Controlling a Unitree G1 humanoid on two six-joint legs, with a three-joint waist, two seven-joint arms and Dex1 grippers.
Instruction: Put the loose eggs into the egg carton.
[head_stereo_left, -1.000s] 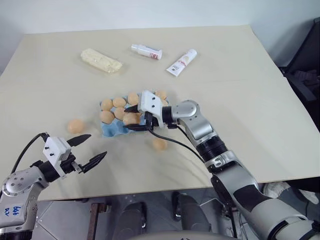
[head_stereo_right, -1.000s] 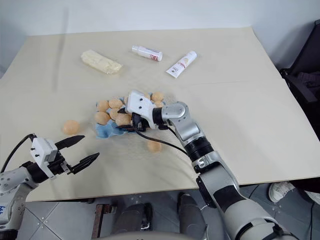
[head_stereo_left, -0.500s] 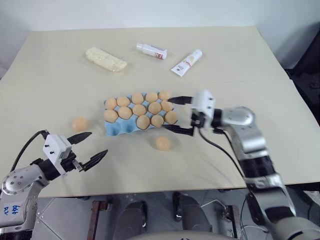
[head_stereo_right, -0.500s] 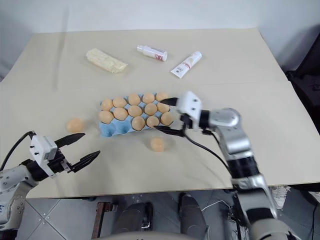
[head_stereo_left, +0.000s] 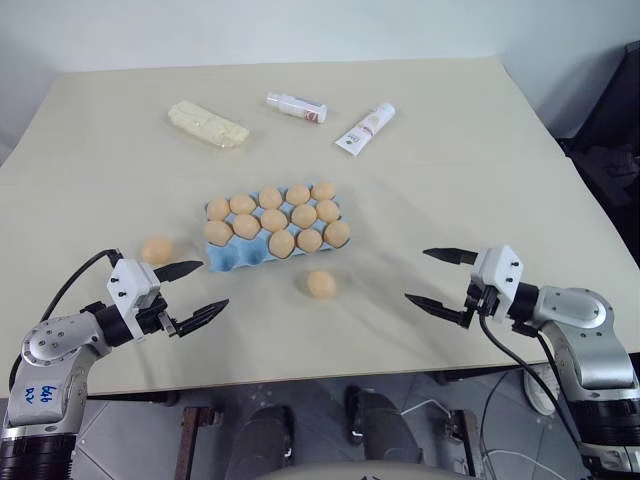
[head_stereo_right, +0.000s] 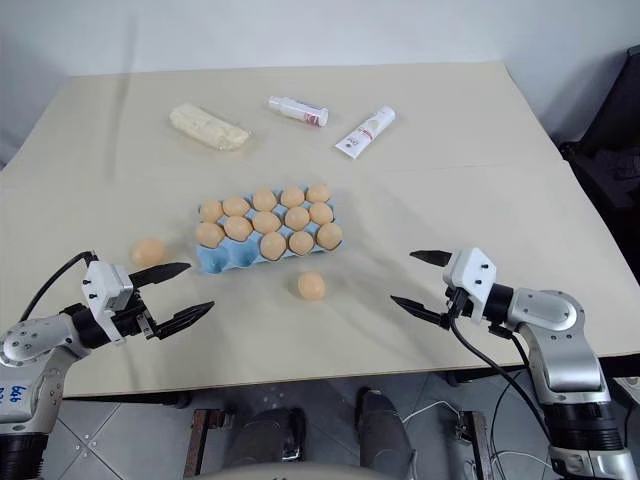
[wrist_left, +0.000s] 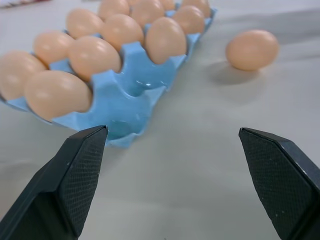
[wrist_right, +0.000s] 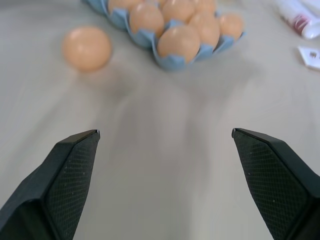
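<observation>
The light blue egg carton (head_stereo_left: 226, 260) lies mid-table with several peach-tan eggs in its cups; the cups at its near-left end are bare (wrist_left: 131, 96). One loose egg (head_stereo_left: 157, 249) rests on the table left of the carton. Another loose egg (head_stereo_left: 321, 284) sits just in front of the carton's right end. My left gripper (head_stereo_left: 212, 285) hovers open near the table's front left, pointing at the carton's near-left corner. My right gripper (head_stereo_left: 417, 276) is open and holds nothing at the front right, well clear of the carton and facing the nearer loose egg (wrist_right: 86, 47).
A pale yellow lumpy block (head_stereo_left: 207, 123) and two white tubes (head_stereo_left: 295, 105) (head_stereo_left: 364, 127) lie at the back of the table. The table's front edge (head_stereo_left: 330, 372) runs just below both grippers. Dark furniture (head_stereo_left: 615, 120) stands off the right side.
My right gripper pulled away from the carton to the front right, leaving an egg in a cup, with its jaws now wide. The left gripper has barely shifted.
</observation>
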